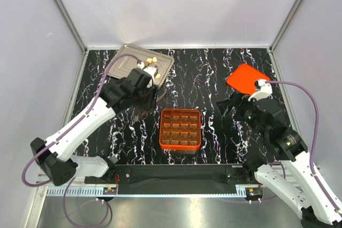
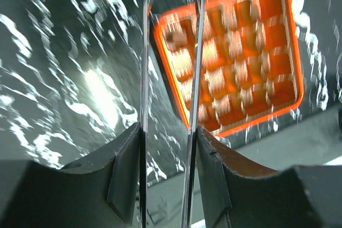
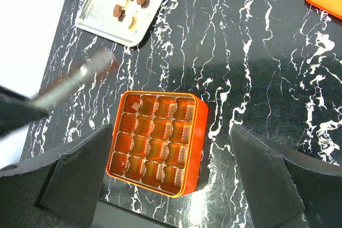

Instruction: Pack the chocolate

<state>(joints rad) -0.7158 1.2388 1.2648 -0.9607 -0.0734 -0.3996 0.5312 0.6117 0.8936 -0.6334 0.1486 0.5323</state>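
Left gripper [image 2: 168, 105] jaws slightly parted, holding nothing visible. Right gripper [image 3: 171, 158] wide open, empty, above worktop right of orange box [image 3: 157, 142]. Chocolate [image 3: 128, 4] on tray [image 3: 96, 17], worktop's far-left corner.

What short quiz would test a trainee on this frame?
1. True or false: the orange lid is sitting on the orange box.
2. Where do most chocolate pieces lie? A) metal tray B) box C) lid
3. Fill in: the right tool is ____ (open/shut).
Key: 1 false, the lid lies apart on the table; 2 A; 3 open.
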